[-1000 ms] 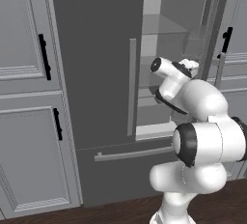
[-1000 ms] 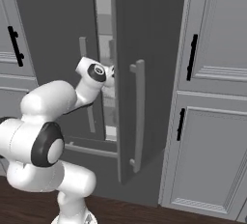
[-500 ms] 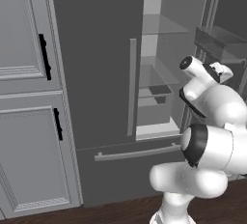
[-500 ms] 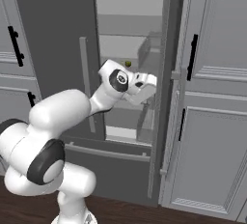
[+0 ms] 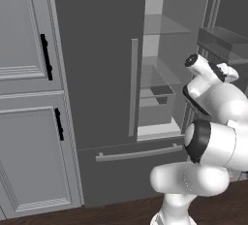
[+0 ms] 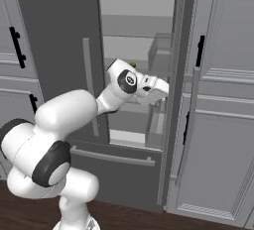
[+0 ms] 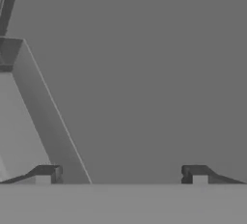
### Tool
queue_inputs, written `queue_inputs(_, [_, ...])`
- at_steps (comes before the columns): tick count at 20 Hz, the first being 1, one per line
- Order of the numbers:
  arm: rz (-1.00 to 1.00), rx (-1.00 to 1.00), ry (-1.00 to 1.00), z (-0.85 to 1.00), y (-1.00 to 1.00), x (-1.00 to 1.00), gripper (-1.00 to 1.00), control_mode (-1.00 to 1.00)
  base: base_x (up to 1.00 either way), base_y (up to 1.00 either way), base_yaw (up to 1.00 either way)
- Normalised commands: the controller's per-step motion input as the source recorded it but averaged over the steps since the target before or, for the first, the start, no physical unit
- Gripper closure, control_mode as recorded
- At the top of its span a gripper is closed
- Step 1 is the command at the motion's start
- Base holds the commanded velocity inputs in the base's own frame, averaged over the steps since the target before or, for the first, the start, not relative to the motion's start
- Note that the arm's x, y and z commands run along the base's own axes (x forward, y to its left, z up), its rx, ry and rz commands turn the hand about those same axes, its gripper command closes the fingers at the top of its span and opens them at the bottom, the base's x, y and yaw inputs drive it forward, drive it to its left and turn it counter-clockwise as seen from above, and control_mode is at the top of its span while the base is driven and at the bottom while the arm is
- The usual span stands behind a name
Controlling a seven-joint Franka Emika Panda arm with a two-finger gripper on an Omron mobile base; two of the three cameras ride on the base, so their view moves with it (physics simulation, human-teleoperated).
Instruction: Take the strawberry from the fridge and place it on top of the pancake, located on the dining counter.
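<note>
The fridge (image 5: 97, 73) stands with its left door shut and its right door (image 6: 181, 75) swung wide open. Light grey shelves (image 5: 157, 81) show inside. My gripper (image 7: 120, 175) is open with nothing between its fingertips (image 7: 46, 174), and it faces the inner face of the open door close up. My hand (image 6: 151, 87) sits in the fridge opening next to the door's edge, and it also appears in the left base view (image 5: 225, 71). The strawberry is hidden. A small yellow-green fruit (image 6: 133, 65) peeks out behind my wrist. The pancake and the dining counter are out of view.
Door bins (image 5: 223, 40) hang on the open door's inside. A small dark bin (image 5: 162, 90) sits on a shelf. The bottom drawer (image 5: 140, 152) is shut. Light grey cabinets with black handles flank the fridge on the left (image 5: 29, 98) and right (image 6: 223, 100).
The right fridge door has swung from partly open to wide open. My arm swept to the right along with it, and the gripper stayed open.
</note>
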Motion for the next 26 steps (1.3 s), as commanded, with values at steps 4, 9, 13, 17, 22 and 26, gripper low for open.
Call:
queue_inputs(4, [0.00, 0.03, -0.22, 0.00, 0.40, -0.61, -1.00, -1.00, 0.00, 0.00, 0.00])
queue_inputs(9, [0.00, 0.00, -0.18, 0.07, 0.88, -0.30, -1.00, -1.00, 0.00, 0.00, 0.00])
queue_inputs(13, [0.00, 0.00, -0.16, 0.27, 0.99, -0.09, -1.00, -1.00, 0.00, 0.00, 0.00])
queue_inputs(17, [0.00, 0.00, -0.12, 0.15, 1.00, -0.01, -1.00, -1.00, 0.00, 0.00, 0.00])
queue_inputs(22, [0.04, 0.04, -0.07, 0.01, 1.00, 0.00, -1.00, -1.00, 0.00, 0.00, 0.00])
queue_inputs(26, [0.17, 0.16, -0.01, 0.18, 0.89, 0.09, -1.00, -1.00, 0.00, 0.00, 0.00])
